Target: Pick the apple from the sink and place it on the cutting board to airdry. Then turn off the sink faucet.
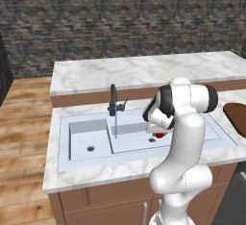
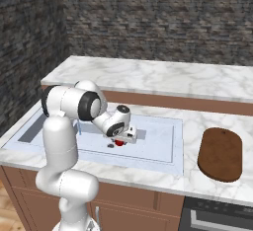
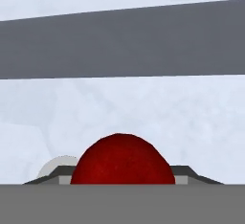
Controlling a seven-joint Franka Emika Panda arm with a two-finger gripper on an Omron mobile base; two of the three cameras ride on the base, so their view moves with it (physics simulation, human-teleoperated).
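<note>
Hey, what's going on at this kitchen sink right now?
The white robot arm is reaching down into the wider bowl of the sink, and its gripper is shut on the red apple near the drain. The faucet is running, with a thin stream of water falling into the basin. The cutting board lies on the counter to the right of the sink, with nothing on it yet.
</note>
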